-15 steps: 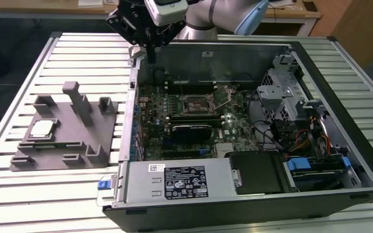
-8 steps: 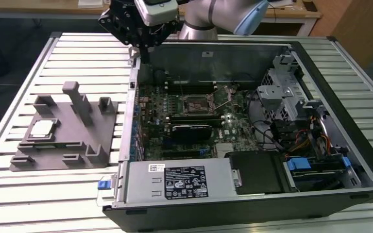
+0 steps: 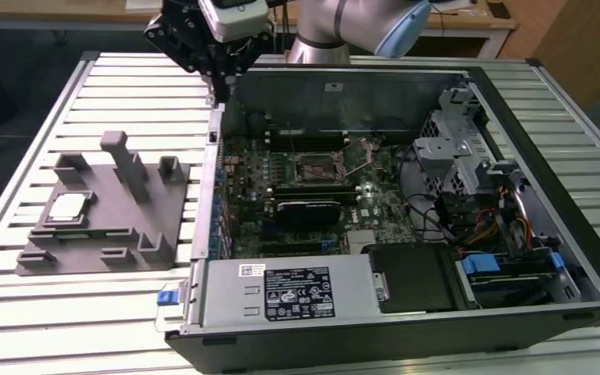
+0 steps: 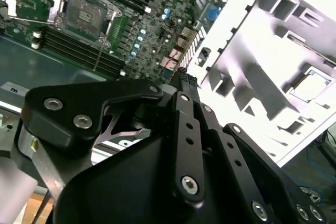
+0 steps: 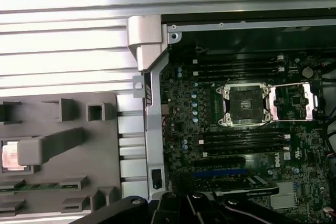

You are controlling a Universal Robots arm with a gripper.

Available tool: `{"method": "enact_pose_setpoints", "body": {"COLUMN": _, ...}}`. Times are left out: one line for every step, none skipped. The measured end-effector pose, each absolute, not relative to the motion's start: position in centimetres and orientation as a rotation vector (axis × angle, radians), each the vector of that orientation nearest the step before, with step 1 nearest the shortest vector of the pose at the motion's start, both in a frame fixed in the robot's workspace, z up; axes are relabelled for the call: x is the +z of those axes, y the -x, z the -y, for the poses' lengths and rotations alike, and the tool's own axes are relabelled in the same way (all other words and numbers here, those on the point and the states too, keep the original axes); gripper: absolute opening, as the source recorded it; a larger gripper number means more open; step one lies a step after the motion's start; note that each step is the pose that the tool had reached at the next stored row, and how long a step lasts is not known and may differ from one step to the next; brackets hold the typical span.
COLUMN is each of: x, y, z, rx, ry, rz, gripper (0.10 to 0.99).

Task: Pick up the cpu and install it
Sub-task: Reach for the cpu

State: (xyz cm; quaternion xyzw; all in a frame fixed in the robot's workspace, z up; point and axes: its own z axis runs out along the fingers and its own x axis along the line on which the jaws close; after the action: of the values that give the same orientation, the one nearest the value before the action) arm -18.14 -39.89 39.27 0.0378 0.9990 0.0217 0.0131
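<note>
Over on the grey plastic holder [image 3: 112,234], at the exterior view's left, we see the little silver chip [image 3: 68,205] lying flat in its pocket. The holder rests on the counter [image 3: 71,312], just beside the open computer box [image 3: 405,348]. High above the box's far corner, the jaws look pinched together and hold nothing. We can see the open chip seat [image 5: 245,104] on the green board [image 5: 181,129] in the first wrist view.
</note>
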Motion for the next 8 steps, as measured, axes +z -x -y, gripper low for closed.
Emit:
{"method": "enact_pose_setpoints", "body": {"x": 39.3, "y": 18.3, "z": 39.9, "rx": 0.068, "ry": -0.118, "rz": -3.112, "gripper": 0.106}}
{"method": "enact_pose_setpoints", "body": {"x": 39.3, "y": 18.5, "z": 39.9, "rx": 0.068, "ry": -0.118, "rz": -3.112, "gripper": 0.106}}
{"method": "enact_pose_setpoints", "body": {"x": 39.3, "y": 18.7, "z": 39.9, "rx": 0.068, "ry": -0.118, "rz": -3.112, "gripper": 0.106}}
{"method": "enact_pose_setpoints", "body": {"x": 39.3, "y": 18.9, "z": 39.9, "rx": 0.068, "ry": -0.118, "rz": -3.112, "gripper": 0.106}}
{"method": "enact_pose_setpoints", "body": {"x": 39.3, "y": 19.1, "z": 39.9, "rx": 0.068, "ry": -0.118, "rz": -3.112, "gripper": 0.106}}
{"method": "enact_pose_setpoints", "body": {"x": 39.3, "y": 19.2, "z": 39.9, "rx": 0.068, "ry": -0.118, "rz": -3.112, "gripper": 0.106}}
{"method": "enact_pose_setpoints", "body": {"x": 39.2, "y": 19.4, "z": 39.9, "rx": 0.068, "ry": -0.118, "rz": -3.112, "gripper": 0.106}}
{"method": "enact_pose_setpoints", "body": {"x": 39.2, "y": 19.6, "z": 39.9, "rx": 0.068, "ry": -0.118, "rz": -3.112, "gripper": 0.106}}
